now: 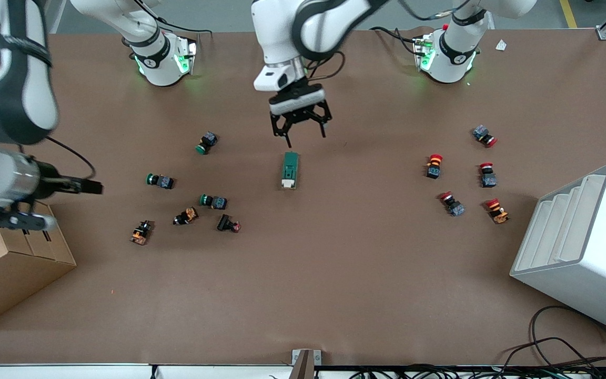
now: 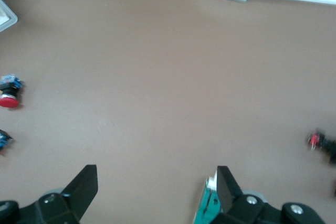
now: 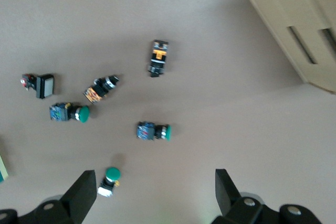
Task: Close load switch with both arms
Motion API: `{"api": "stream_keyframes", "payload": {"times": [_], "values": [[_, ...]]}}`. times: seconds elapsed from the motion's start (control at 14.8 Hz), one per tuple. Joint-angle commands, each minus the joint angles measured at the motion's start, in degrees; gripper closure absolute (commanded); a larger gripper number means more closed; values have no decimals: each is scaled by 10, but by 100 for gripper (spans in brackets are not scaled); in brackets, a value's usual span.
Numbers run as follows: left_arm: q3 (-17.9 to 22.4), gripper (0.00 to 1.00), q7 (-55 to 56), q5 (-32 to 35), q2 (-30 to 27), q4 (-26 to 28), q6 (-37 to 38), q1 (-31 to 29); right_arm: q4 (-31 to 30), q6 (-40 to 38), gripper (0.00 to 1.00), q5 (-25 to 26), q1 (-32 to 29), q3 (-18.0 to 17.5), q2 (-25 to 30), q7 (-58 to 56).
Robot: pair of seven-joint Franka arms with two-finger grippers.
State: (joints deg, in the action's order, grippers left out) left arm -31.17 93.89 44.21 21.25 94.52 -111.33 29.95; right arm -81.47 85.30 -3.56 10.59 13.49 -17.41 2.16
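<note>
Load switch: the load switch (image 1: 290, 170) is a small dark green oblong block, longer than the pushbuttons around it, lying flat on the brown counter (image 1: 334, 263) about midway between my two bases. Its white/cream lever end points toward the front camera. In my left wrist view only its teal-green edge with a pale tip (image 2: 209, 203) shows, beside one of my fingers.

Left hand: my left hand (image 1: 299, 129) hangs over the counter just on the base side of the load switch, fingers spread wide, holding nothing and not touching the block.

Right hand: my right hand (image 3: 152, 195) is moving through the air at the right arm's end of the counter, near the cardboard box (image 1: 8, 263), fingers wide apart and empty.

Green pushbuttons: three of them (image 1: 160, 180) lie toward the right arm's end, with orange and dark ones nearer the front camera.

Red pushbuttons: a cluster (image 1: 434, 165) lies toward the left arm's end, near the white rack (image 1: 587, 242).
</note>
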Motion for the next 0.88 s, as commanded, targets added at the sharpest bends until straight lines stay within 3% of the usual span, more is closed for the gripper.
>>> {"api": "stream_keyframes", "payload": {"times": [0.0,0.27,0.47,0.81], "values": [[-5,0,-88,-79,-18,-45,22,-81,53,-48,0,24,-36,-9,-1,-55],[-5,0,-281,-178,-38,-108,80,-194,85,-82,0,22,-65,-10,-2,-62],[3,0,-436,-250,-88,-105,102,-269,102,-84,0,23,-65,-9,-3,-61],[174,0,-759,-390,-173,-102,170,-272,114,-85,0,21,-58,-12,-1,-57]]}}
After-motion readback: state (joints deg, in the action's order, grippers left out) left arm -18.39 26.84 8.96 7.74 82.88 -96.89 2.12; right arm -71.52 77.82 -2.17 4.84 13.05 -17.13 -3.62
